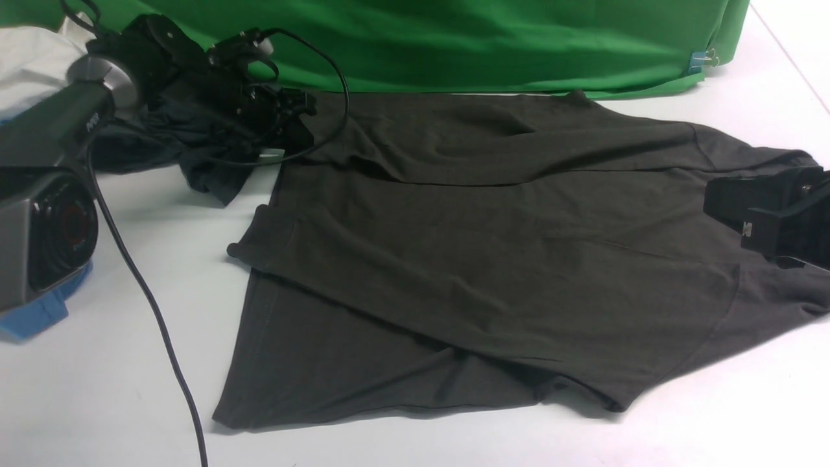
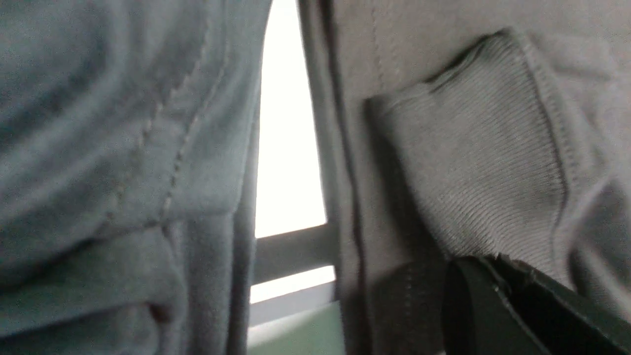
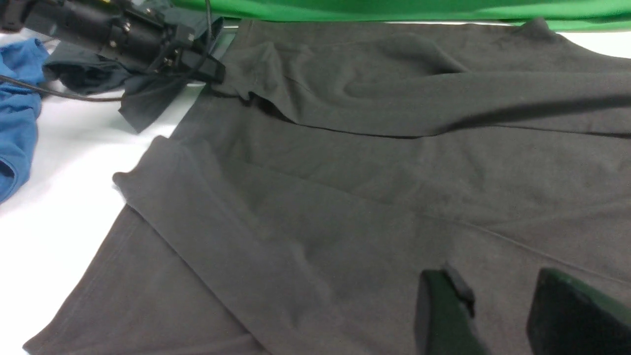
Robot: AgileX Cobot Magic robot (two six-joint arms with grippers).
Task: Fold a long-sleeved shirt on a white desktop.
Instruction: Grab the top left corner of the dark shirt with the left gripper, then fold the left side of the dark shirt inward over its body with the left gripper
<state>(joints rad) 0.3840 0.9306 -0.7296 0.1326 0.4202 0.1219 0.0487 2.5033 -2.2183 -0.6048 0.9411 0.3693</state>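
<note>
The white worktop [image 1: 117, 389] carries the long-sleeved shirt [image 1: 493, 259], which lies flat between the two hands with both sleeves already laid across its body. That looks like a fold partly made, with the sleeves brought in so the body can be doubled next. Beyond both hands hangs the green backdrop [image 1: 486, 39]. A rumpled charcoal garment [image 1: 194, 155] sits under and just beside the left hand, apart from the task, and a blue shirt [image 3: 19, 113] lies further out on that same side.

The left arm reaches forward and low, its left hand [image 1: 295, 107] at the shirt's far corner. That hand is pinched closed. In its wrist view one finger [image 2: 522, 305] meets the ribbed cuff [image 2: 483, 162], so it appears to have the far sleeve's end in its grip, probably to tug it straight.

The right hand [image 3: 498, 301] hovers well above the shoulder end of the shirt, fingers pointing down and across the cloth. Its jaws stand moderately apart and hold nothing, likely waiting its turn.
</note>
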